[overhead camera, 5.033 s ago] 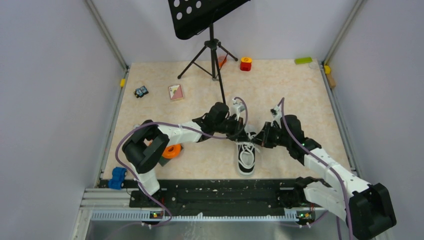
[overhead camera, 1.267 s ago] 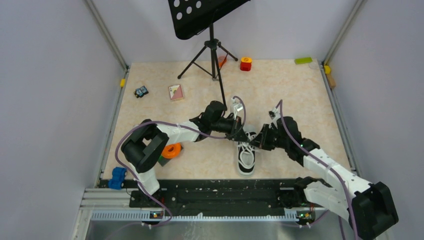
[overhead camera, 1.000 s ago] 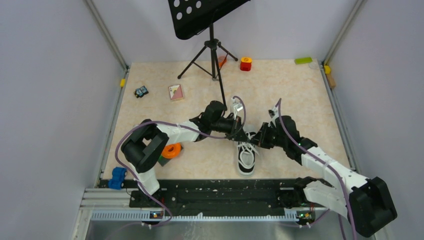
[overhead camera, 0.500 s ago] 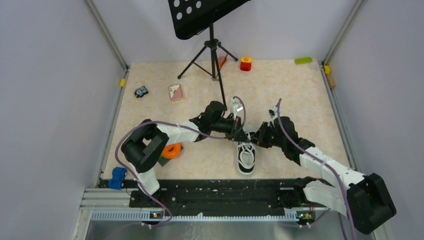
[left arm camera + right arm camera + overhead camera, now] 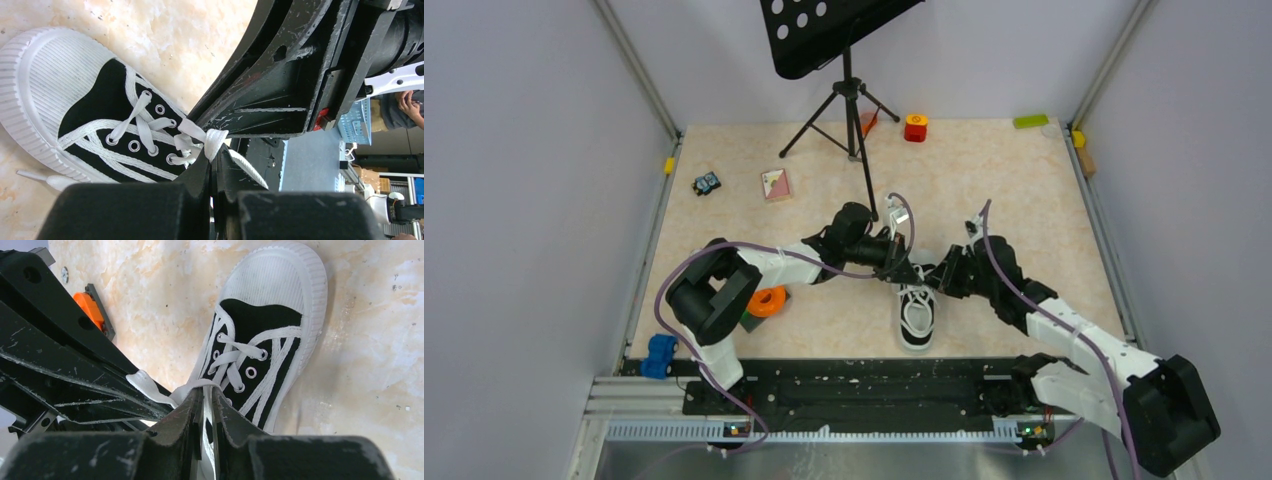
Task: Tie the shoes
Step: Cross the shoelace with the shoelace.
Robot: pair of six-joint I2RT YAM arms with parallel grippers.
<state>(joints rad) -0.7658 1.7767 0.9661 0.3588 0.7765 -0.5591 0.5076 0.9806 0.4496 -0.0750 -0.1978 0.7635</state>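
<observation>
Beige marbled table [image 5: 984, 180], grey walls on three sides, black music stand [image 5: 849, 95] at the far edge. A blue basket [image 5: 354, 122] shows off-table in the left wrist view. The black sneaker [image 5: 917, 318] lies near the table's front centre, toe toward the far edge. Left gripper [image 5: 214, 162]: fingers pressed together, pinching a white lace [image 5: 216, 140] above the eyelets. Right gripper [image 5: 207, 397]: fingers narrowly apart with lace between them; whether it grips cannot be determined. An orange ring [image 5: 771, 301] lies left of the shoe.
</observation>
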